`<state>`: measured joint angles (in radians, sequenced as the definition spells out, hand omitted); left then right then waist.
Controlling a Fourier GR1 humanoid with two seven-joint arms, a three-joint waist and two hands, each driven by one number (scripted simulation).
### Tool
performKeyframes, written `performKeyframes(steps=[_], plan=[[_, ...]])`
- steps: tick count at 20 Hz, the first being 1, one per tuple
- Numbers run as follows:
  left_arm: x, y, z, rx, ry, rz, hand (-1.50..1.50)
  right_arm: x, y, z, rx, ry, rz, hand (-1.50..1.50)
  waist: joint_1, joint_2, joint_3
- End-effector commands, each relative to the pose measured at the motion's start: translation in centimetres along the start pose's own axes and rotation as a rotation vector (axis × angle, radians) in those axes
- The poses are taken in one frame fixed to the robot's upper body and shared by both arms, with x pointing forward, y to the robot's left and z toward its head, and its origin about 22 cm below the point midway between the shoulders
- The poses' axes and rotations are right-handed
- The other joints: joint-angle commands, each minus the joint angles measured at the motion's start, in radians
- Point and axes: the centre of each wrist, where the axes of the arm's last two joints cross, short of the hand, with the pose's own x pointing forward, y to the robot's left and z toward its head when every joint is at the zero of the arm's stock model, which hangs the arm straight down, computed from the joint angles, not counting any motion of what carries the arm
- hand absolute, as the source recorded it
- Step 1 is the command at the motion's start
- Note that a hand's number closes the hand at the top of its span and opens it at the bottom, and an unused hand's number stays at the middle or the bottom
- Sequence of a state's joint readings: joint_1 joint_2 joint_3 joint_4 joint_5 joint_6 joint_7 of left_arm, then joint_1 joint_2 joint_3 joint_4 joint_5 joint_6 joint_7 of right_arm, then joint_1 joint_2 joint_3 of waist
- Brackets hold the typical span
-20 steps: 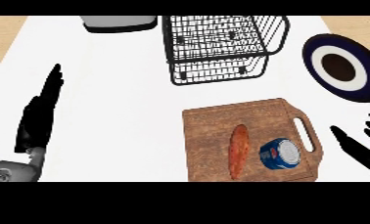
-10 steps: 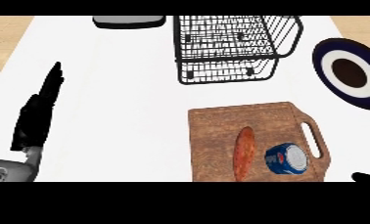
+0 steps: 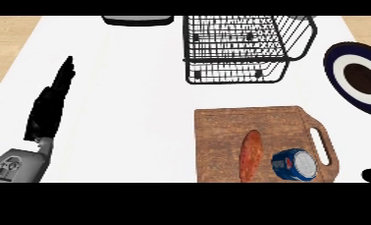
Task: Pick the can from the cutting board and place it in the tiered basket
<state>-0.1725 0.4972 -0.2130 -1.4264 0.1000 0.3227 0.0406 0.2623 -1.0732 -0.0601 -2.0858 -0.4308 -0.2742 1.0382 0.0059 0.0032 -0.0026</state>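
One hand shows plainly: the left hand (image 3: 49,113), fingers straight, holding nothing, resting at frame left. A sliver of the right hand (image 3: 365,174) peeks in lower right; I cannot tell its state. It is nearest the can (image 3: 296,165) on the cutting board (image 3: 225,130), so the pick is likely its job. The tiered basket (image 3: 246,47) waits upper centre.

A blue can (image 3: 296,165) with a silver top is seen at five o'clock on a brown, wood-grained cutting board (image 3: 232,130), beside an orange-red sweet potato. The wire basket (image 3: 246,47) is coloured black, the counter (image 3: 130,96) white, and the plate (image 3: 339,79) at three o'clock navy and white.
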Motion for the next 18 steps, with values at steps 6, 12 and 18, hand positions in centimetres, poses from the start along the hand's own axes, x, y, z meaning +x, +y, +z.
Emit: performKeyframes(steps=[6,12,18], plan=[[0.0,2.0,-0.4,-0.007,-0.011,-0.016,0.00,2.0,2.3,-1.0,0.102,0.207,0.049,-1.50,0.020,0.001,0.001],[-1.1,1.1,-0.1,-0.007,-0.009,0.003,0.00,2.8,3.1,-0.5,0.132,0.249,0.117,-1.50,0.009,0.000,0.001],[-0.2,1.2,0.1,-0.015,0.006,0.000,0.00,1.8,6.0,-1.4,0.143,0.254,0.160,-1.50,0.010,-0.002,0.002]])
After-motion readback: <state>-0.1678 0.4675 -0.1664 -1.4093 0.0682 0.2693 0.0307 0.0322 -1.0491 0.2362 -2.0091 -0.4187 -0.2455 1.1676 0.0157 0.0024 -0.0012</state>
